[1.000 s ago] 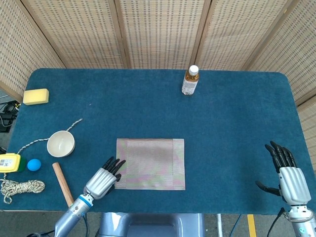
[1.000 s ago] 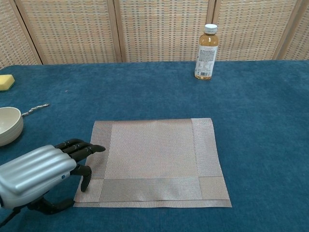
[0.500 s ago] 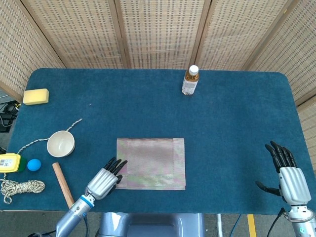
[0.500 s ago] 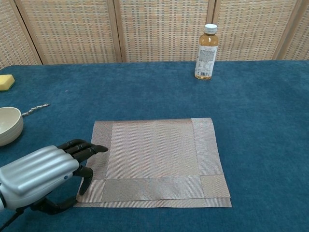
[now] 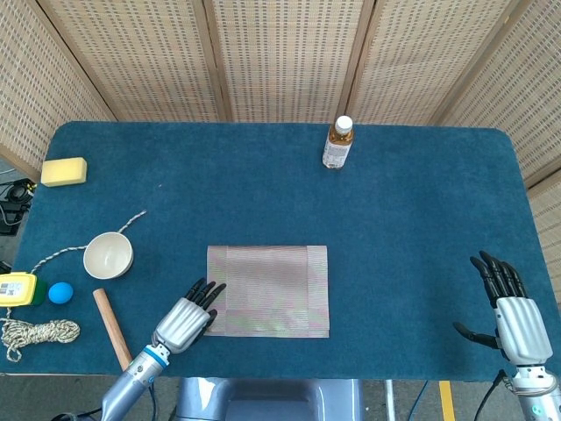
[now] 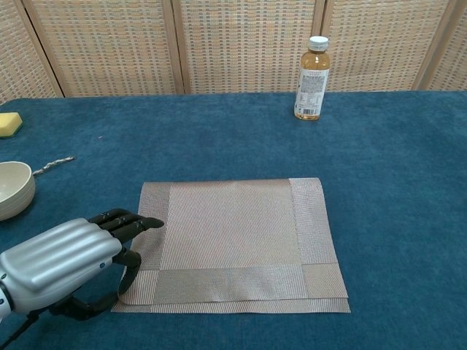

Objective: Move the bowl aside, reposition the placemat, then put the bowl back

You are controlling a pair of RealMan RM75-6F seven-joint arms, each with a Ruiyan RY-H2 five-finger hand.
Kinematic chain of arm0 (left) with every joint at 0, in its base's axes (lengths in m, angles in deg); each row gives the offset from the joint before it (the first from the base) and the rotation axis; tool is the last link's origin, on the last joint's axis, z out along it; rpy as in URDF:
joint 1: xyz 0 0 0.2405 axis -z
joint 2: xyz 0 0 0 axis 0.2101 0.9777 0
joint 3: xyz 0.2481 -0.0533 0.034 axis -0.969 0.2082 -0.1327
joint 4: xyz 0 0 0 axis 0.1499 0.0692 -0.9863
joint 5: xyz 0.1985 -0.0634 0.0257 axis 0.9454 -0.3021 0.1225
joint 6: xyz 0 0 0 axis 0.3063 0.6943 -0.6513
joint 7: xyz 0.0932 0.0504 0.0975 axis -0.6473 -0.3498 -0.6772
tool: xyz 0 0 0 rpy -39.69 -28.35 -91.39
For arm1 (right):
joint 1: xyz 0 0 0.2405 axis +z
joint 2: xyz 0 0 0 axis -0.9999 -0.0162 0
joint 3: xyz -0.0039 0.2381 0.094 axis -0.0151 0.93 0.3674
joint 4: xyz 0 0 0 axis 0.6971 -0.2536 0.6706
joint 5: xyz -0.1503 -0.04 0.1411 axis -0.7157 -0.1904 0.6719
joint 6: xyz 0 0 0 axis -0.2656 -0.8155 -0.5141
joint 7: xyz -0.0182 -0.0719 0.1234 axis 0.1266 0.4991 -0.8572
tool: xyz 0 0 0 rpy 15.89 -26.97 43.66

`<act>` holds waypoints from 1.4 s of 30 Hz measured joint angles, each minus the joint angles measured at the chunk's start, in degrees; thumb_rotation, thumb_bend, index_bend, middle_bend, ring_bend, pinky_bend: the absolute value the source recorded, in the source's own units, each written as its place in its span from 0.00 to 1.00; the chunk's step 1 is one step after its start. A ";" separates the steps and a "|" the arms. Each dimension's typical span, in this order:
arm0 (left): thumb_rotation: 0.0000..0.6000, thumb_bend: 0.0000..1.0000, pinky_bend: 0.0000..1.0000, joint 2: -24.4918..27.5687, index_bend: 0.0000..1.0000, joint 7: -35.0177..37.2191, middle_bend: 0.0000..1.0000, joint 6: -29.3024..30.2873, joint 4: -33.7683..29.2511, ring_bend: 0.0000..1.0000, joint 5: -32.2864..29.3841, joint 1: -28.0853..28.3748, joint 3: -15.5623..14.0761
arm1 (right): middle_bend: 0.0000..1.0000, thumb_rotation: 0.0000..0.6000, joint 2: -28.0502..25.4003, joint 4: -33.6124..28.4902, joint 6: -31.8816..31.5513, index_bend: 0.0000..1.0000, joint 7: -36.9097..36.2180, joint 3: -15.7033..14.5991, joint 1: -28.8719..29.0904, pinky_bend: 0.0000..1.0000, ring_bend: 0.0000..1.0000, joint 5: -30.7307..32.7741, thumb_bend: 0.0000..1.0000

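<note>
A: Left hand [image 6: 62, 266] pinches the mat [image 6: 233, 240] corner — top layer lifting at the near edge. Bowl [image 5: 108, 254] sits aside, left.

B: Yeah, could crease or slip if dragged. Right hand [image 5: 511, 316] open, empty.

bowl [image 6: 13, 189] cut by chest view's left edge, placemat [image 6: 233, 240] corner under left hand [image 6: 62, 262]

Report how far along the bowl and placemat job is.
Done: the bowl sits off to the left, apart from the placemat. In hand: the left robot hand is at the placemat's near-left corner, fingers on its edge, which looks slightly lifted. Left: finish repositioning, then put the bowl back. The right robot hand rests open, idle.
</note>
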 measured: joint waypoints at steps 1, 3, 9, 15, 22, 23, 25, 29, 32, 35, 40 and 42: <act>1.00 0.51 0.00 0.10 0.59 0.04 0.00 0.07 -0.20 0.00 0.03 0.03 0.06 | 0.00 1.00 -0.01 -0.02 -0.06 0.00 -0.01 -0.02 -0.02 0.00 0.00 -0.07 0.16; 1.00 0.51 0.00 0.36 0.59 0.15 0.00 0.31 -0.66 0.00 0.12 0.10 0.24 | 0.00 1.00 -0.04 -0.03 -0.23 0.00 -0.04 -0.05 -0.07 0.00 0.00 -0.24 0.16; 1.00 0.51 0.00 2.38 0.60 0.53 0.00 0.93 -4.10 0.00 0.01 0.84 1.92 | 0.00 1.00 -0.11 0.05 0.01 0.00 -0.20 -0.02 -0.02 0.00 0.00 0.00 0.16; 1.00 0.51 0.00 4.24 0.60 1.25 0.00 0.59 -6.75 0.00 -1.53 2.70 5.68 | 0.00 1.00 0.08 0.54 0.83 0.00 -0.20 0.36 0.27 0.00 0.00 1.19 0.16; 1.00 0.51 0.00 6.16 0.60 2.40 0.00 -1.07 -7.13 0.00 -4.62 6.70 12.27 | 0.00 1.00 1.03 1.76 3.06 0.00 0.83 1.25 1.08 0.00 0.00 4.14 0.16; 1.00 0.51 0.00 6.37 0.60 2.56 0.00 -1.57 -6.97 0.00 -5.29 7.40 13.22 | 0.00 1.00 1.24 1.96 3.40 0.00 1.25 1.41 1.20 0.00 0.00 4.72 0.16; 1.00 0.51 0.00 6.69 0.60 2.95 0.00 -3.00 -6.11 0.00 -7.00 9.25 15.41 | 0.00 1.00 1.58 2.18 3.80 0.00 1.92 1.69 1.33 0.00 0.00 5.64 0.16; 1.00 0.51 0.00 6.49 0.60 3.38 0.00 -5.45 -2.62 0.00 -9.77 12.63 18.66 | 0.00 1.00 2.26 2.62 4.46 0.00 3.25 2.42 1.54 0.00 0.00 7.60 0.16; 1.00 0.51 0.00 5.60 0.60 3.58 0.00 -7.41 1.48 0.00 -11.91 15.37 20.84 | 0.00 1.00 2.67 3.01 4.75 0.00 3.81 2.89 1.71 0.00 0.00 8.35 0.16; 1.00 0.51 0.00 4.47 0.60 3.75 0.00 -8.87 5.78 0.00 -13.76 18.06 22.69 | 0.00 1.00 2.94 3.35 4.77 0.00 4.00 3.12 1.79 0.00 0.00 8.64 0.16; 1.00 0.51 0.00 2.63 0.60 3.99 0.00 -10.97 12.84 0.00 -17.02 22.43 25.42 | 0.00 1.00 3.36 3.94 5.07 0.00 4.31 3.42 1.95 0.00 0.00 9.29 0.16; 1.00 0.51 0.00 2.03 0.59 4.05 0.00 -11.65 15.23 0.00 -18.19 23.85 26.23 | 0.00 1.00 3.61 4.24 5.52 0.00 4.57 3.55 2.11 0.00 0.00 9.76 0.16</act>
